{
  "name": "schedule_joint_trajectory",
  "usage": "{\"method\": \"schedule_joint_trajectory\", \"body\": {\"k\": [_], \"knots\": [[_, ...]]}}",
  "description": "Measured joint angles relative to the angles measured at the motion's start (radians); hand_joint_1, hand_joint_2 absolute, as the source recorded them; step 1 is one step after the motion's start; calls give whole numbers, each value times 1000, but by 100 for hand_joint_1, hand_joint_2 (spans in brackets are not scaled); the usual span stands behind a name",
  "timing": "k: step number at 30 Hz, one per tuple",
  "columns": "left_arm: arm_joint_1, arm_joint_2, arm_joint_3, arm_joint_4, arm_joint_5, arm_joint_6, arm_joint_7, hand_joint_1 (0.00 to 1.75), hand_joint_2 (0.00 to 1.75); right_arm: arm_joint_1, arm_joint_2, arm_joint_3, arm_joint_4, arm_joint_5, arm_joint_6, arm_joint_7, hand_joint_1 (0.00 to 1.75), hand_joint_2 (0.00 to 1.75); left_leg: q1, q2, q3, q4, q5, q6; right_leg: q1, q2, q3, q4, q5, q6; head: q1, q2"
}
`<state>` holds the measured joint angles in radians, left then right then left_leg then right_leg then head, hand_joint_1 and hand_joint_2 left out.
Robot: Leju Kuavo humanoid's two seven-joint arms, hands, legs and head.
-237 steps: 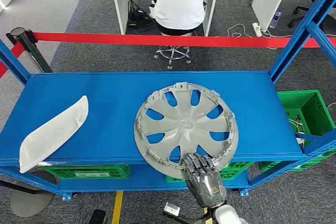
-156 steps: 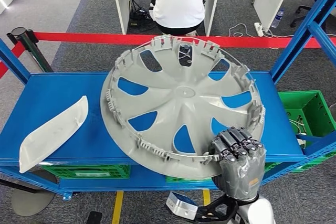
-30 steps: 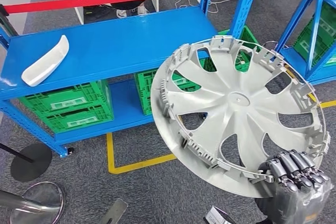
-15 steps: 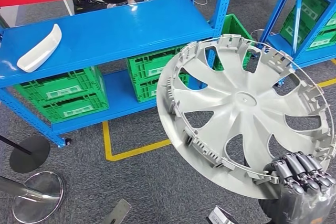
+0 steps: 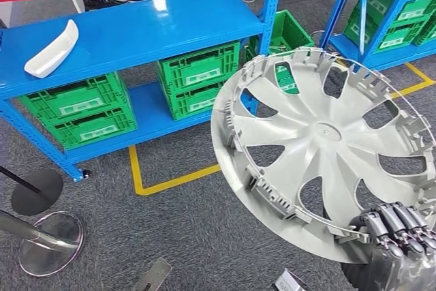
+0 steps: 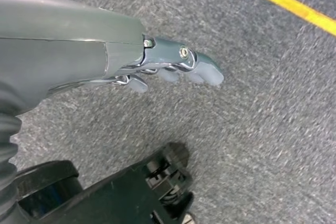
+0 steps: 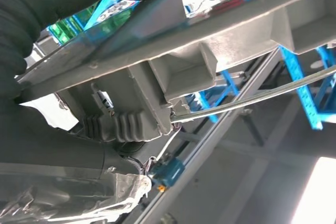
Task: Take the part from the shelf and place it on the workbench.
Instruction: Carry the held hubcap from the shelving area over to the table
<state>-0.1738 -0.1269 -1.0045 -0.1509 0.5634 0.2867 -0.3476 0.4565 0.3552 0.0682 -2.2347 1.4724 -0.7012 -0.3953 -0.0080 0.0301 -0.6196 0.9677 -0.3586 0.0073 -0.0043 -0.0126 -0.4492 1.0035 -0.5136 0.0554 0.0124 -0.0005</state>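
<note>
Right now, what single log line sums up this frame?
phase: carrying | right hand: grips rim of round grey plastic wheel cover | left hand: empty, over carpet | workbench: unseen

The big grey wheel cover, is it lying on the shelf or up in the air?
Up in the air. The right hand holds the wheel cover by its edge, tilted above the carpet, away from the blue shelf.
</note>
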Motion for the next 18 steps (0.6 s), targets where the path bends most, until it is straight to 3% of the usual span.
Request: {"method": "schedule_joint_trajectory", "body": {"k": [1,3,4,5,7,8,9,10,11,13,15,16,18], "knots": [[-1,0,0,0,-1,-1,1,0,175,1,0,-1,-3,1,0,1,175,175,0,1,-4,-3,12,-5,4,0,14,-36,-11,-6,0,0],[2,0,-1,0,-1,-2,2,0,175,2,0,-2,-8,3,0,4,175,175,5,2,-15,-6,26,-15,6,4,-10,-42,4,-24,1,0],[5,0,-1,0,-1,-3,2,0,175,2,0,-3,-9,5,0,6,175,175,7,-2,-23,3,6,-21,6,6,-23,-40,16,-34,1,0],[8,0,-1,0,-1,-4,2,0,175,3,0,-3,-10,5,0,7,175,175,8,-8,-34,31,-36,-27,5,7,-35,-40,29,-44,-2,0],[10,1,-2,0,-1,-4,2,0,175,4,0,-4,-11,6,0,9,175,175,8,-19,-61,148,-154,-34,5,12,-64,-39,59,-54,-6,0],[9,2,-2,0,-2,-4,2,0,175,4,0,-4,-12,6,0,9,175,175,8,-22,-72,218,-195,-35,5,15,-80,-37,73,-55,-7,0],[8,2,-2,0,-2,-4,2,0,175,4,0,-4,-12,6,0,9,175,175,8,-23,-74,271,-209,-35,5,19,-98,-35,86,-54,-7,0],[8,3,-2,-1,-2,-4,2,0,175,4,0,-4,-12,6,0,9,175,175,8,-24,-62,294,-197,-34,5,22,-117,-31,98,-53,-7,0],[7,3,-2,-1,-2,-4,2,0,175,4,0,-4,-12,7,0,9,175,175,8,-25,-35,282,-170,-32,5,25,-135,-26,109,-52,-7,0],[4,3,-2,-1,-2,-4,2,0,175,4,0,-4,-12,7,0,9,175,175,8,-35,63,167,-131,-26,5,32,-169,-15,130,-46,-7,0],[-1,3,-2,-2,-2,-4,2,0,175,4,0,-4,-15,7,0,9,175,175,6,-48,153,32,-144,-18,7,38,-193,-8,151,-37,-6,0],[-3,3,-2,-2,-2,-4,2,0,175,4,0,-4,-16,8,0,9,175,175,4,-52,172,-2,-153,-15,7,40,-200,-8,162,-32,-6,0],[-3,2,-3,-3,-3,-5,2,0,175,5,0,-5,-18,8,0,9,175,175,3,-46,163,-12,-145,-4,4,44,-208,-9,180,-21,-7,0]]}}
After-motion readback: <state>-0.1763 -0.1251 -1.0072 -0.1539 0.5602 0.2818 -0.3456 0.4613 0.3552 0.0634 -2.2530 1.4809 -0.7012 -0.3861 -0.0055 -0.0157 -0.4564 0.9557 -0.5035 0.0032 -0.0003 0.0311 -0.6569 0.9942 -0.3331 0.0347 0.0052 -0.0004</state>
